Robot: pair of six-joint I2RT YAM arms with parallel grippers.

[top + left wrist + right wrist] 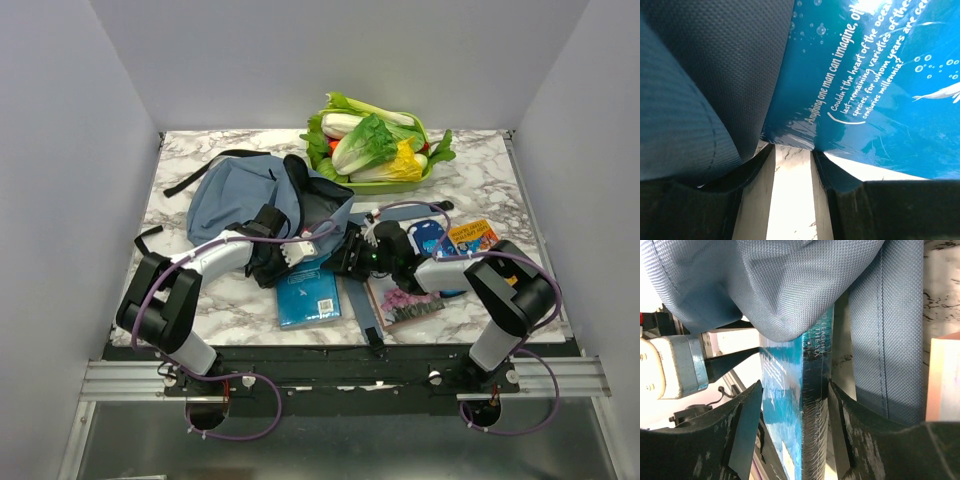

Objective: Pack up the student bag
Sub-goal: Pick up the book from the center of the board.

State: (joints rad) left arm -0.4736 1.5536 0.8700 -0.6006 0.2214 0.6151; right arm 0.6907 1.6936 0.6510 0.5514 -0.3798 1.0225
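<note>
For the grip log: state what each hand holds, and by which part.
Right hand flanks the teal book at its spine edge; firm grip unconfirmed. Left hand, at the student bag's mouth: cannot tell.

Left arm (190, 275), right arm (480, 280): black joints, white links, purple cables (262, 420). Right tool (794, 387): black scuffed fingers (742, 432).

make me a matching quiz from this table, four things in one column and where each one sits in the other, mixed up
Things:
1 student bag
2 teal book
3 vegetable tray
4 orange book

Places:
a far edge of the table
b right side, beside the blue pencil case
c near edge, in the middle
d left half

Pairs: 1-d, 2-c, 3-a, 4-b
</note>
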